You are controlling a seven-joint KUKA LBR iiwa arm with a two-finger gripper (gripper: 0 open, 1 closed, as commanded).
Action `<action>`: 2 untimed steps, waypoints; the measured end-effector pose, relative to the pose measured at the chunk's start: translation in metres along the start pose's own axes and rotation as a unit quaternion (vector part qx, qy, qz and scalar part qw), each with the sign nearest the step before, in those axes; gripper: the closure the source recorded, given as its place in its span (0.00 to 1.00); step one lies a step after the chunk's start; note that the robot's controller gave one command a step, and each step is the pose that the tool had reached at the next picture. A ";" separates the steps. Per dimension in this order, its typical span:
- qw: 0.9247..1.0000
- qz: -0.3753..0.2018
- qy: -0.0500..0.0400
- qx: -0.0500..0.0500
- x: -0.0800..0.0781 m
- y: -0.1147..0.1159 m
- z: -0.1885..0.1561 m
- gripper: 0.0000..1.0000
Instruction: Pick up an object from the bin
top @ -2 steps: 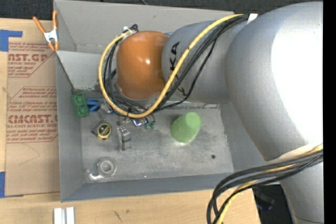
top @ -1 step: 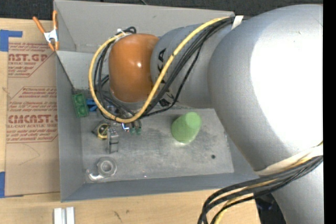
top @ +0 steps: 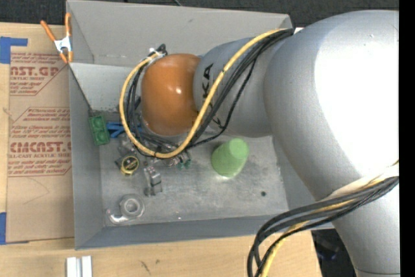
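The dark body of my gripper (top: 141, 138) shows under the arm's orange dome, low over the left half of the bin. Just left of it lie a green block (top: 98, 129) and a blue piece (top: 115, 130) against the left wall. A small black and yellow round part (top: 128, 164) sits right below the gripper. A little farther toward the front lies a small grey metal piece (top: 152, 182).
A light green cylinder (top: 229, 157) lies on its side to the right of the gripper. A clear ring-shaped part (top: 130, 207) rests in the front left corner. The arm and its yellow and black cables cover the bin's back and right side.
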State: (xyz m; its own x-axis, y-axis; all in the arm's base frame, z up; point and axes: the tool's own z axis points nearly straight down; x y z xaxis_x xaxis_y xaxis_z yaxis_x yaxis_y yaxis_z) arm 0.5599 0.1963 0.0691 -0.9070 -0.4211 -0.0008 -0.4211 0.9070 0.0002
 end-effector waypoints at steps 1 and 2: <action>1.000 0.000 -0.001 -0.001 -0.001 0.001 0.000 0.00; 1.000 0.000 -0.002 -0.001 -0.001 0.001 -0.001 1.00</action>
State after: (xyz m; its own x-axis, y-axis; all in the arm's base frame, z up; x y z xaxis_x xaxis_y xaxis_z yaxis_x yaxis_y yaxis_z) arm 0.5606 0.1977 0.0700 -0.9072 -0.4206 -0.0053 -0.4206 0.9072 0.0020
